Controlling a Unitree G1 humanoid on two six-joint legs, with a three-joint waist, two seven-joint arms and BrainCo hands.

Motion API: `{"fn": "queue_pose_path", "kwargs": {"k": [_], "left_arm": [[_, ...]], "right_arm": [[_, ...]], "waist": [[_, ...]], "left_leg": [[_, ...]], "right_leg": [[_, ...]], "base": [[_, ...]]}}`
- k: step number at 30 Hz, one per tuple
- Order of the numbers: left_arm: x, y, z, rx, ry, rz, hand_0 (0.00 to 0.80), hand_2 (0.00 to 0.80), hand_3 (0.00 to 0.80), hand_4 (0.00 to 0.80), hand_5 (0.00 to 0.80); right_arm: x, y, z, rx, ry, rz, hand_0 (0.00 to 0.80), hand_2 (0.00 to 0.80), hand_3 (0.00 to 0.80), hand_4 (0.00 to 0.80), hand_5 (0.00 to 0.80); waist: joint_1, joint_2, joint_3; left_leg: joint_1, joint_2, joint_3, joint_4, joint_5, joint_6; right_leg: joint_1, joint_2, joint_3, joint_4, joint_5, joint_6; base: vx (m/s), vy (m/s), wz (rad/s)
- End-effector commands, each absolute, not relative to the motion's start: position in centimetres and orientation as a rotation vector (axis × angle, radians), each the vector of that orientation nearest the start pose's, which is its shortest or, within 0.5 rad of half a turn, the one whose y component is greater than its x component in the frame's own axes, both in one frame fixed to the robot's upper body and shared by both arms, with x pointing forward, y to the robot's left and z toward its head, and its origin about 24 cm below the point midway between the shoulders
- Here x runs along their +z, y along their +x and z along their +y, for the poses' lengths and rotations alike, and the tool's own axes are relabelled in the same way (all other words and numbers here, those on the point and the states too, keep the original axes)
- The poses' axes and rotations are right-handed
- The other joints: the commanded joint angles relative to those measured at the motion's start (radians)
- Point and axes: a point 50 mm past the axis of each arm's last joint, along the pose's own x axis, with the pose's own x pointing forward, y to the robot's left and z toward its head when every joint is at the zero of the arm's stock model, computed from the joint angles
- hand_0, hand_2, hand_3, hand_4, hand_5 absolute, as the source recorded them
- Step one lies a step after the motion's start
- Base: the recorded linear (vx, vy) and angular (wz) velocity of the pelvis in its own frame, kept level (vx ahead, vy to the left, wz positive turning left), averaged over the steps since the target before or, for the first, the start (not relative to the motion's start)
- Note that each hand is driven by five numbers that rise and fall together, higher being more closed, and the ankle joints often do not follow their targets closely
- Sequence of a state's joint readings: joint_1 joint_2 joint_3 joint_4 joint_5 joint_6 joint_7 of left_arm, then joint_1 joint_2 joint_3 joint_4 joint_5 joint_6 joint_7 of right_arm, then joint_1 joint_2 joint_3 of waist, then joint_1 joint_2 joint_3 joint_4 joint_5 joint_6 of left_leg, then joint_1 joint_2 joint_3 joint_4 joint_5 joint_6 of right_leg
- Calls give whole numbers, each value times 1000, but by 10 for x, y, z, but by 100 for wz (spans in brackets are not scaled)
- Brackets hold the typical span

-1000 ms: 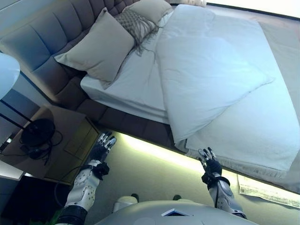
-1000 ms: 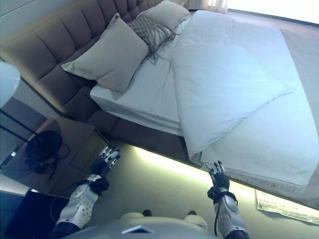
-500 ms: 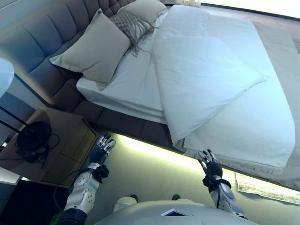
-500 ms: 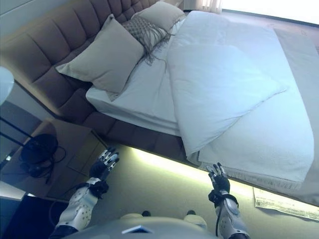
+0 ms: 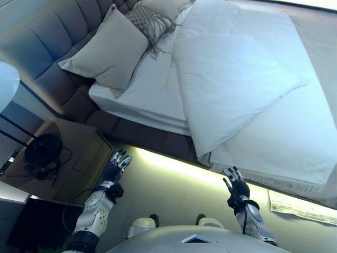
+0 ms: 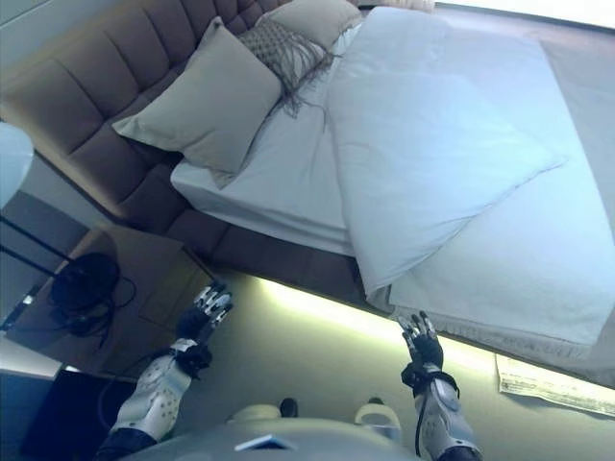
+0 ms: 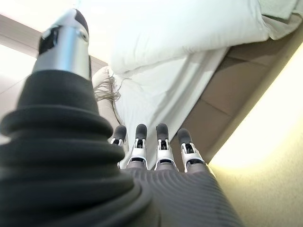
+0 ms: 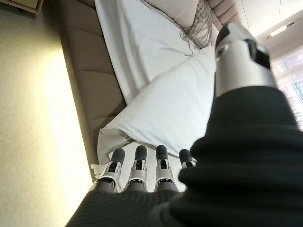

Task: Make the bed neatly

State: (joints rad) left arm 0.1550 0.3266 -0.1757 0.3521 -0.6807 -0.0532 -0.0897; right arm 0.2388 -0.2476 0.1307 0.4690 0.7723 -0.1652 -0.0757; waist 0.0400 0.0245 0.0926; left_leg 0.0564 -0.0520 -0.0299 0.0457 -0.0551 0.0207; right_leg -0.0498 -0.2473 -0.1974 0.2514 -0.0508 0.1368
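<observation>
The bed (image 5: 152, 113) has a white duvet (image 5: 231, 79) folded back at an angle, its corner hanging over the near edge (image 5: 202, 155). A white sheet (image 5: 147, 89) lies bare by the head. A large beige pillow (image 5: 105, 50) leans on the padded headboard (image 5: 47, 58), with a fringed cushion (image 5: 147, 21) and another pillow (image 5: 166, 6) behind it. My left hand (image 5: 115, 167) is open above the floor, short of the bed's side. My right hand (image 5: 236, 187) is open just below the duvet's hanging edge. Both hands hold nothing.
A wooden nightstand (image 5: 68, 158) stands at the left with a black lamp base (image 5: 42, 150) and cables on it. A white lamp shade (image 5: 6, 84) is at the far left. A lit strip runs under the bed frame (image 5: 168, 163). A pale rug (image 5: 300, 203) lies at the right.
The camera has shifted slightly, so the bed sits a little differently in view. Both hands stay open in about the same place.
</observation>
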Motion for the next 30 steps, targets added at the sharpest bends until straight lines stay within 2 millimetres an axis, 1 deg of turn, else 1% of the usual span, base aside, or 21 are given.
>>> {"fn": "queue_pose_path", "kwargs": {"k": [1,2,4,5,7,8,10,11,13,15,18,19,20,22,23,24,25,26,27,28,30], "left_arm": [[-43,200,217,-28,-271,392,0,0,0,0,0],[-42,199,219,-18,-279,388,0,0,0,0,0],[-39,199,221,10,-296,377,0,0,0,0,0],[-39,198,221,29,-302,375,0,0,0,0,0],[-40,199,221,46,-305,375,0,0,0,0,0],[-41,200,222,49,-308,375,0,0,0,0,0],[-42,198,225,50,-315,381,0,0,0,0,0],[-43,195,227,51,-320,387,0,0,0,0,0],[-45,188,230,49,-322,400,0,0,0,0,0],[-48,182,231,54,-324,413,0,0,0,0,0],[-50,173,234,61,-328,425,0,0,0,0,0],[-51,171,235,63,-329,424,0,0,0,0,0],[-51,171,233,62,-328,421,0,0,0,0,0],[-50,167,234,70,-334,420,0,0,0,0,0],[-53,163,236,96,-360,427,0,0,0,0,0],[-52,163,236,90,-382,419,0,0,0,0,0],[-49,165,235,78,-378,408,0,0,0,0,0],[-48,165,230,56,-368,400,0,0,0,0,0],[-49,165,228,48,-369,399,0,0,0,0,0],[-50,166,226,45,-365,399,0,0,0,0,0],[-51,165,228,47,-346,401,0,0,0,0,0]], "right_arm": [[-66,167,-206,-301,499,383,0,0,0,0,0],[-68,163,-205,-288,494,393,0,0,0,0,0],[-70,157,-206,-259,481,410,0,0,0,0,0],[-72,156,-206,-247,476,414,0,0,0,0,0],[-71,161,-207,-239,473,410,0,0,0,0,0],[-70,168,-210,-237,471,405,0,0,0,0,0],[-69,173,-212,-240,467,406,0,0,0,0,0],[-69,172,-212,-242,464,410,0,0,0,0,0],[-71,167,-214,-244,462,422,0,0,0,0,0],[-74,157,-216,-246,460,443,0,0,0,0,0],[-79,145,-220,-248,456,470,0,0,0,0,0],[-81,143,-222,-247,454,480,0,0,0,0,0],[-82,141,-223,-249,452,488,0,0,0,0,0],[-82,140,-228,-269,441,511,0,0,0,0,0],[-82,140,-230,-282,431,527,0,0,0,0,0],[-81,142,-232,-274,439,521,0,0,0,0,0],[-78,142,-235,-268,438,513,0,0,0,0,0],[-78,141,-239,-275,431,505,0,0,0,0,0],[-79,141,-239,-284,427,506,0,0,0,0,0],[-80,142,-241,-293,422,509,0,0,0,0,0],[-80,142,-242,-287,418,514,0,0,0,0,0]], "waist": [[-2,23,-11],[-9,26,-10],[-24,26,-4],[-33,15,0],[-41,-6,8],[-45,-22,14],[-46,-32,18],[-46,-36,17],[-46,-46,15],[-49,-55,10],[-46,-69,6],[-44,-75,2],[-46,-78,-1],[-42,-82,-8],[-41,-74,-16],[-40,-73,-18],[-37,-75,-17],[-27,-84,-20],[-24,-86,-22],[-21,-85,-24],[-27,-77,-32]], "left_leg": [[-41,-29,56,28,31,89],[-35,-32,62,29,27,87],[-24,-39,69,35,12,81],[-20,-49,68,44,-3,75],[-11,-59,63,57,-35,66],[-2,-64,60,62,-63,60],[10,-60,61,68,-88,55],[16,-56,61,74,-101,53],[26,-46,62,86,-120,53],[39,-33,58,94,-135,52],[67,-11,38,110,-158,44],[72,3,31,120,-165,36],[75,14,14,128,-167,26],[97,53,-3,130,-174,2],[107,90,-18,132,-102,-26],[101,112,-25,141,-50,-43],[86,125,-24,156,-20,-52],[66,134,-24,171,-5,-57],[64,134,-30,168,-9,-58],[69,129,-45,157,-15,-57],[81,126,-64,143,-2,-59]], "right_leg": [[-122,-46,79,300,230,-28],[-137,-44,77,293,235,-29],[-154,-32,81,219,249,-28],[-158,-31,86,120,268,-21],[-160,-40,95,-26,302,-4],[-169,-51,103,-118,336,13],[-167,-57,99,-211,358,28],[-167,-56,92,-257,367,36],[-170,-55,82,-288,378,46],[-175,-49,71,-329,383,56],[-169,-48,58,-302,377,61],[-159,-42,56,-300,353,63],[-149,-27,75,-306,346,63],[-142,-5,86,-272,317,62],[-134,17,92,-245,299,56],[-119,30,95,-235,287,47],[-101,43,94,-238,273,35],[-77,52,87,-252,266,20],[-72,54,84,-256,264,17],[-72,57,82,-255,260,14],[-77,77,96,-232,234,1]], "base": [[104,181,11],[140,117,-3],[161,14,-7],[182,-78,-4],[228,-125,-12],[249,-129,-13],[282,-124,-2],[303,-129,4],[324,-150,7],[361,-180,34],[337,-206,61],[339,-258,50],[349,-292,34],[325,-291,17],[311,-280,24],[237,-243,34],[209,-262,34],[180,-242,22],[188,-240,19],[169,-186,18],[159,-176,8]]}}
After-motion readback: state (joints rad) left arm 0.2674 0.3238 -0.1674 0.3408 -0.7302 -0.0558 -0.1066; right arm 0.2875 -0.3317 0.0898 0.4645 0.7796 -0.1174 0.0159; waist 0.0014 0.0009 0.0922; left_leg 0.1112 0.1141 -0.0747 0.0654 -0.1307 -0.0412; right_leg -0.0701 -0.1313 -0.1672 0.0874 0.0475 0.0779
